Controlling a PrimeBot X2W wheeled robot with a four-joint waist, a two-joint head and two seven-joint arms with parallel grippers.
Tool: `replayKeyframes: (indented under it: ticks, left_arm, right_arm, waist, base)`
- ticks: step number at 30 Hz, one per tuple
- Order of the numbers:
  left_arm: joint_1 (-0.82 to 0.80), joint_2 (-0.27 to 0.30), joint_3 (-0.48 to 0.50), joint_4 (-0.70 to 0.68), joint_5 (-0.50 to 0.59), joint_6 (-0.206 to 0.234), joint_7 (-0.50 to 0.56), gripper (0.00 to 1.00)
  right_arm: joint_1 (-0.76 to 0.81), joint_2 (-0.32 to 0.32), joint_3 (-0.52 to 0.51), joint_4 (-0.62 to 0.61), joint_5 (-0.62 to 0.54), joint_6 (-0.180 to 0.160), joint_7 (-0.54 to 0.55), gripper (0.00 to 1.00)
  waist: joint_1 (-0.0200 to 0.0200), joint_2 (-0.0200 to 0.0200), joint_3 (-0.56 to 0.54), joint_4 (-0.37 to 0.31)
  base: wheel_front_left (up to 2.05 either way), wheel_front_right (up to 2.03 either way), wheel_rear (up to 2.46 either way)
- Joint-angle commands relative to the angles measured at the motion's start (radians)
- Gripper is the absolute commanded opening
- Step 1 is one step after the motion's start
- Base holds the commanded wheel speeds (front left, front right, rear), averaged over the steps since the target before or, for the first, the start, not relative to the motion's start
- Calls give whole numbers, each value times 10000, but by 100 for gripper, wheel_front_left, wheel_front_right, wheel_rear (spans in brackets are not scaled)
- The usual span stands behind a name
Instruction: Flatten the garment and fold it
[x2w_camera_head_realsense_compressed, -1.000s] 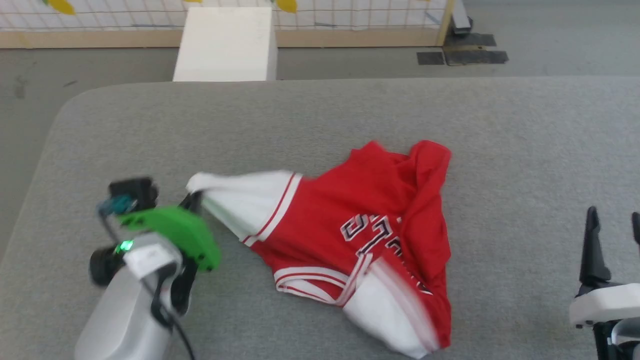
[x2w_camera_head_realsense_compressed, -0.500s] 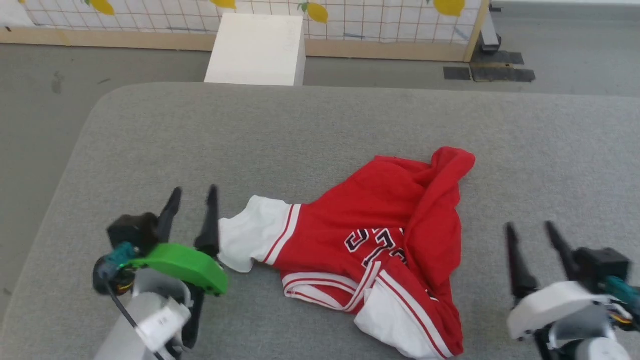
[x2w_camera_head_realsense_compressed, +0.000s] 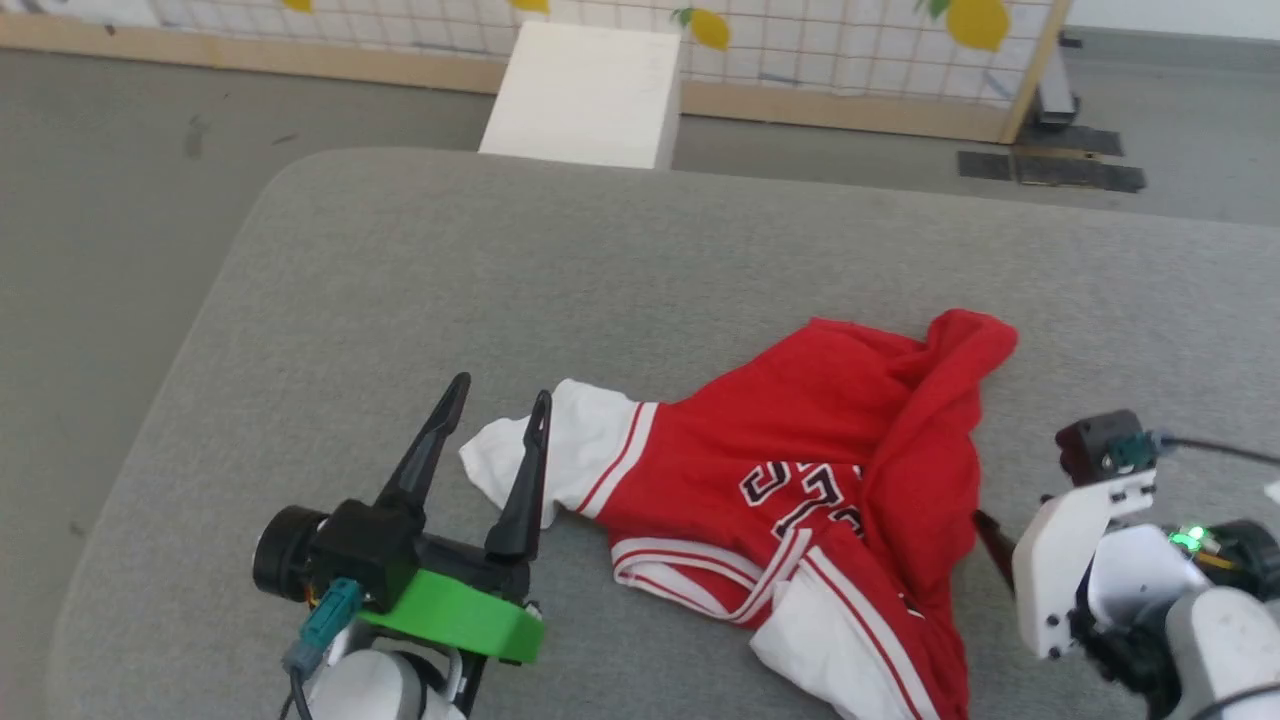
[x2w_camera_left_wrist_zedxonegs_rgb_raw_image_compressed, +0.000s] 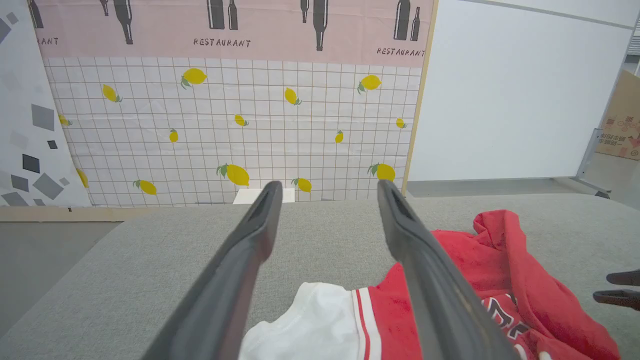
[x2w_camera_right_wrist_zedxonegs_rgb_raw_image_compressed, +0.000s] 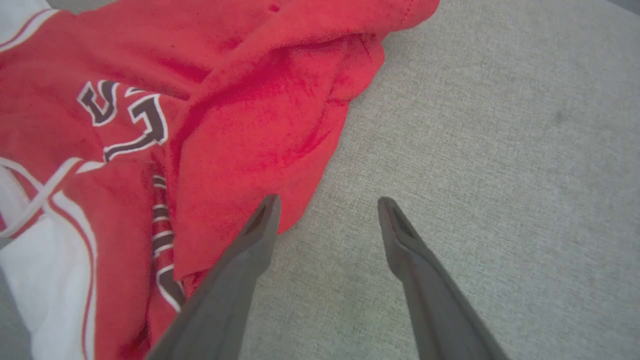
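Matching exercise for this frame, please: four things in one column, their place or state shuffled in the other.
1. garment
2. left gripper
3. right gripper
4. white box

a. beyond the far edge of the grey surface
b. jaws open, at the white sleeve
c. crumpled on the grey surface
d. jaws open, at the red edge

Pairs: 1-c, 2-b, 3-d, 4-a
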Motion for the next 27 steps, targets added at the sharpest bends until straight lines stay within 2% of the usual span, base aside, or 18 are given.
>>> replayKeyframes:
  ticks: [1, 6, 11, 18, 19, 20, 27]
  left_arm:
    - [57, -125, 56, -38, 157, -110, -36, 100]
    - [-64, -478, 212, -128, 370, -307, -36, 100]
    - [-130, -619, 364, -67, 502, -406, -37, 100]
    - [-303, -739, 477, 91, 489, -469, -37, 100]
    - [-318, -749, 484, 104, 485, -473, -37, 100]
    - [-332, -760, 491, 122, 477, -477, -37, 100]
    - [-294, -803, 592, 244, 446, -493, -37, 100]
  right_arm:
    - [-338, -193, 8, 217, 53, -15, 183, 100]
    - [-1079, -398, -9, 1132, 264, -15, 693, 100]
    - [-1521, -656, 463, 1955, 483, -15, 1177, 100]
    - [-1712, -896, 1267, 2537, 1059, -15, 1113, 100]
    - [-1704, -943, 1355, 2581, 1107, -15, 1095, 46]
    - [-1694, -1020, 1458, 2617, 1142, -15, 1042, 0]
    - [-1600, -1530, 1363, 2701, 1023, -15, 264, 0]
  waist:
    - [0, 31, 297, 380]
    - [0, 31, 626, 826]
    - [0, 31, 907, 1044]
    - [0, 31, 1190, 1181]
    - [0, 31, 1210, 1182]
    - [0, 31, 1226, 1181]
    - [0, 31, 1060, 1026]
  base:
    - [0, 0, 0]
    - [0, 0, 0]
    - [0, 0, 0]
    - [0, 0, 0]
    - [0, 0, 0]
    - [0, 0, 0]
    - [0, 0, 0]
